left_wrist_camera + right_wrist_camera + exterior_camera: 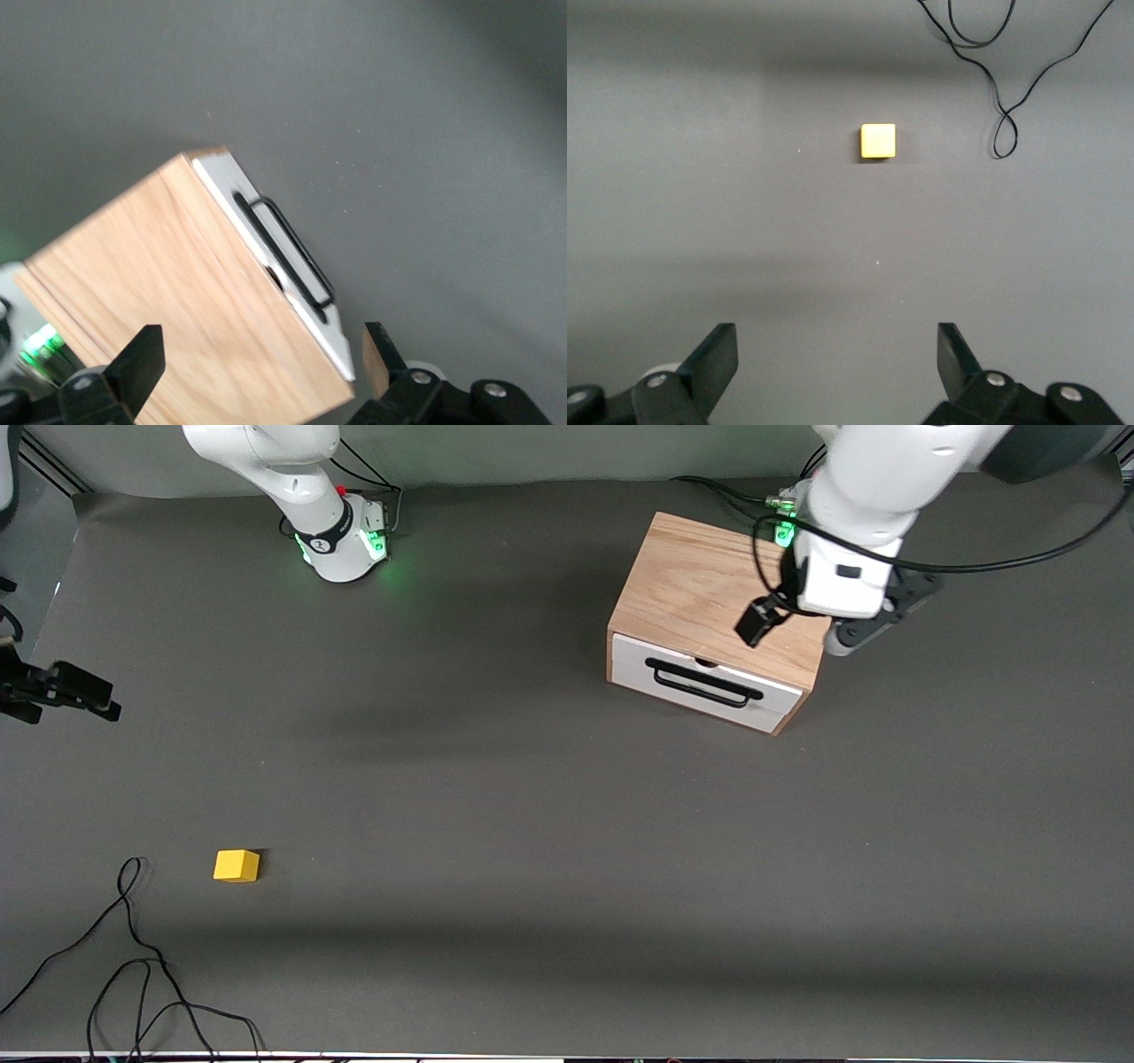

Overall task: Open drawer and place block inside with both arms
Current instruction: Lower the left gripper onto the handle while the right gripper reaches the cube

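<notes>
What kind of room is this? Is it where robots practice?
Probably a robot lab. Two white arms stand bolted on a grey-covered table, with only a practice setup: a small wooden cabinet and a yellow block. Loose black cables trail across the table.

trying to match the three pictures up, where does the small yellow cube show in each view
Front view: the small yellow cube lies on the dark table mat toward the right arm's end, beside the loose black cable.
Left wrist view: not in it.
Right wrist view: the cube lies ahead of the open right gripper.
Shared landmark: the cable.

dark grey table (pixel 549 824) — loose black cable (pixel 133 957)
</notes>
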Motion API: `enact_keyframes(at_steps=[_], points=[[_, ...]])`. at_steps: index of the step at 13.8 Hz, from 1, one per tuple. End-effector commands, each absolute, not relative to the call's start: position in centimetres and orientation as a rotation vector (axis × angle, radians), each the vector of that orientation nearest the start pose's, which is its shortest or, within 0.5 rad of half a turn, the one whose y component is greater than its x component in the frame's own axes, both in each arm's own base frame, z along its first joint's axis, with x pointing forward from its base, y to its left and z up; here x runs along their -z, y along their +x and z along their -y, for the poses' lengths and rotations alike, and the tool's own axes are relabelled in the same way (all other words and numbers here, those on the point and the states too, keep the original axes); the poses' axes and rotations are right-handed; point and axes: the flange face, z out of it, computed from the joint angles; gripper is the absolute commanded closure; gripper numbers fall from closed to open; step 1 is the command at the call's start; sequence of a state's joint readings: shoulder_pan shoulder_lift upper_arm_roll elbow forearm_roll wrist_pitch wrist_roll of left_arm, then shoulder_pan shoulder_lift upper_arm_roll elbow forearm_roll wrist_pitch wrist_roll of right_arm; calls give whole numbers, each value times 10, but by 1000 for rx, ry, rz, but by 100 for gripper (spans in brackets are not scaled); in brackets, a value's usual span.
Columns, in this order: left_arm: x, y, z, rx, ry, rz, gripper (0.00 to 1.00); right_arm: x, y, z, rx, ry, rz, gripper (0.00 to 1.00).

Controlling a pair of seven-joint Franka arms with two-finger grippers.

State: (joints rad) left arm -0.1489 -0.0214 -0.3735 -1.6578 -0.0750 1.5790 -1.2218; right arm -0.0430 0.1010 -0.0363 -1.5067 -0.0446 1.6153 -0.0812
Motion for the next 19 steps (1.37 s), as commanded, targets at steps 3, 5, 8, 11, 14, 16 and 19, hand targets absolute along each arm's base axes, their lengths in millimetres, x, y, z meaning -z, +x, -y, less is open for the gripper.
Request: enact_keyframes(at_steps=[3,5,8,11,14,16,19], points=[[-576,458,326,-197,-2797,1386,0,-533,637,59,26,-3209,-1,0],[-568,454,335,-202,-2749,1434,0,-500,655,82,64,-3206,-52,0],[-550,452,345,-202,-2721,1428,0,-448,676,100,93,-3165,-108,0],[-525,463,346,-199,-2721,1444,0,-396,690,110,90,-3128,-161,0],[-480,473,348,-212,-2698,1429,0,-357,699,111,89,-3101,-183,0],[-450,485,349,-208,-2673,1403,0,-322,702,110,51,-3101,-182,0],[-420,494,351,-210,-2659,1383,0,-288,702,110,-6,-3099,-184,0]])
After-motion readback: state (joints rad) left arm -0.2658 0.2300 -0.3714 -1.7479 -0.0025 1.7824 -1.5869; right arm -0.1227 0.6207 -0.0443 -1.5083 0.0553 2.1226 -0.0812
